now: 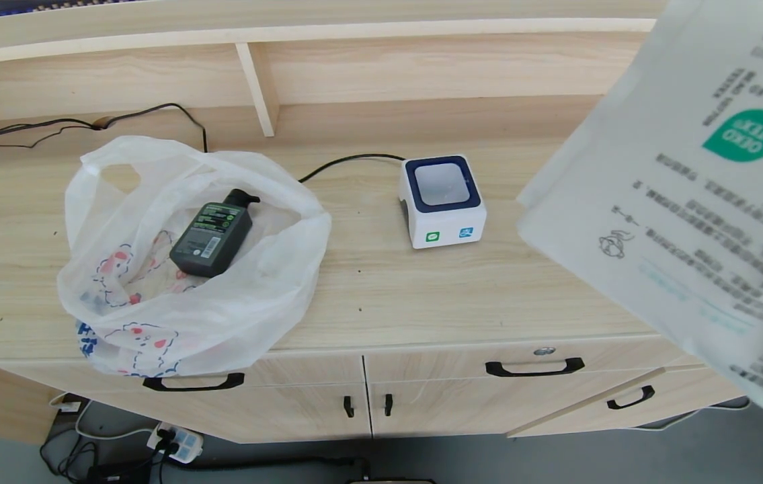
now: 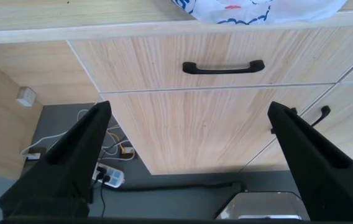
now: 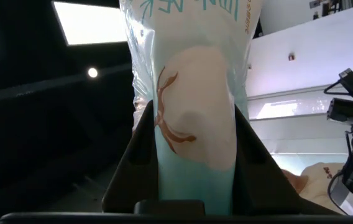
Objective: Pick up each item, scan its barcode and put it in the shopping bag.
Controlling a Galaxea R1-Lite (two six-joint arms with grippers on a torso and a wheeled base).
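Observation:
A white plastic shopping bag (image 1: 152, 302) lies open at the counter's left front, with a dark pump bottle (image 1: 212, 232) flat inside it. The white and blue barcode scanner (image 1: 443, 200) stands mid-counter, window up. A large white printed packet (image 1: 697, 195) is held high on the right, close to the head camera. My right gripper (image 3: 192, 112) is shut on that packet (image 3: 192, 124), a finger pressing each side. My left gripper (image 2: 189, 107) is open and holds nothing. It is in front of the counter, just above the height of its top, facing a drawer front, with the bag's overhang (image 2: 251, 9) above.
Black cables (image 1: 152, 114) run along the counter's back under a wooden shelf with a divider (image 1: 257, 87). Drawers and doors with black handles (image 1: 534, 368) line the front, and the right one is slightly ajar. A power strip (image 1: 176, 444) lies on the floor.

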